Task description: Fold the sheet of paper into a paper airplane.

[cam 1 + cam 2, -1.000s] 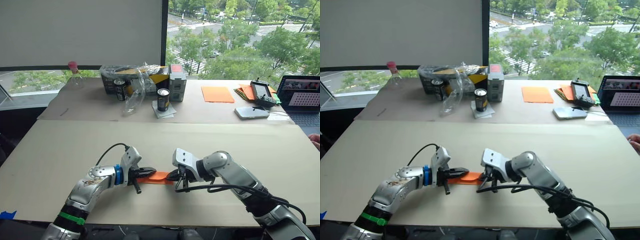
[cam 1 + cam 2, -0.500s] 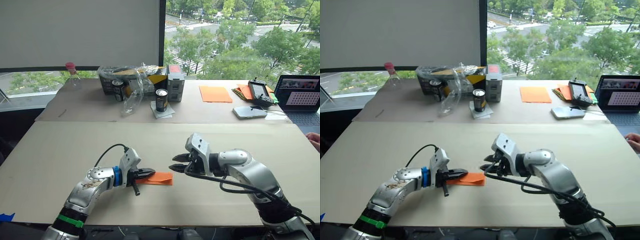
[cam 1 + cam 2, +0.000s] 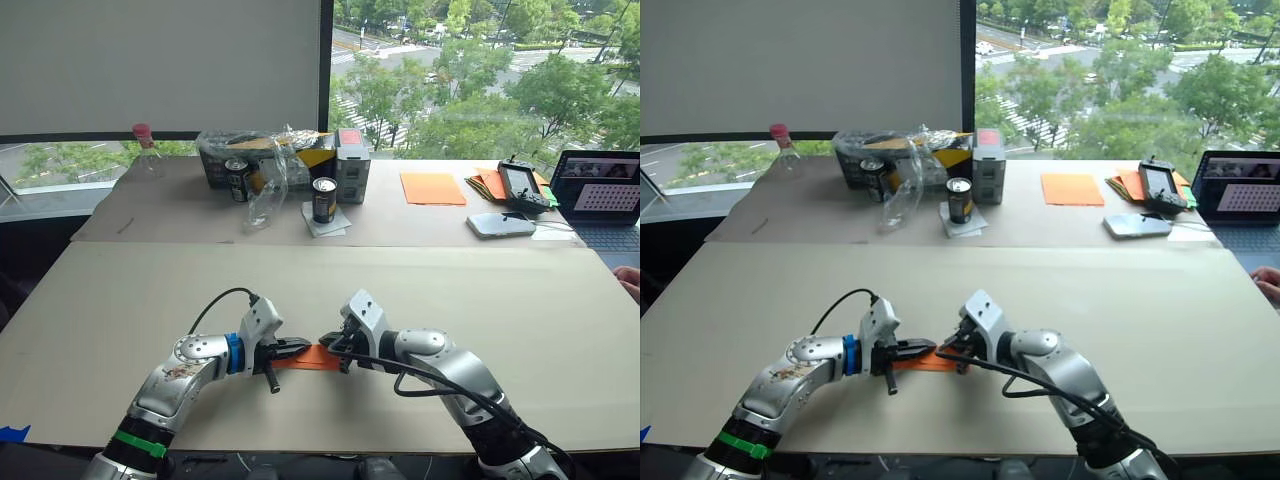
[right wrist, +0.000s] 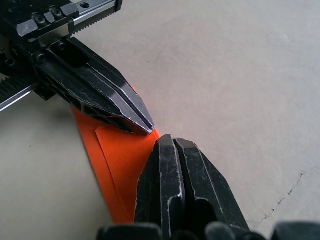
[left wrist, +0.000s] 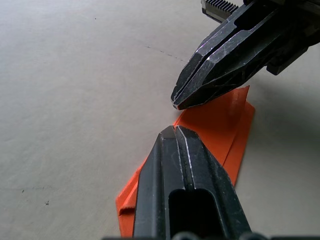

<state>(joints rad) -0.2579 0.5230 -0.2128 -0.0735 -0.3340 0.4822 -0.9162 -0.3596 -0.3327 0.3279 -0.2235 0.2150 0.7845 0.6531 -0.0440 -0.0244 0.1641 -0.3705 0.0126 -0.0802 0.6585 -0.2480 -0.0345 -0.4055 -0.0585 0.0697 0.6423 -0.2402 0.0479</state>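
Two closed claws, left claw [image 5: 172, 131], right claw [image 4: 167, 140], pinning paper airplane [image 5: 220, 122]

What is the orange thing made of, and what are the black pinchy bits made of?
The paper airplane looks like thin matte paper: flat layers with sharp creased edges. The left gripper and right gripper look like hard black metal or plastic, hard to say which: faceted, slightly shiny, scuffed at the edges. Both jaws are shut, tips down on the paper.

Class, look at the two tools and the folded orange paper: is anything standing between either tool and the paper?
Nothing visible does. The left tool and the right tool both have their fingers shut and lie directly over the paper airplane on the near table, tips nearly meeting. The cans and the bottle stand far off on the back table.
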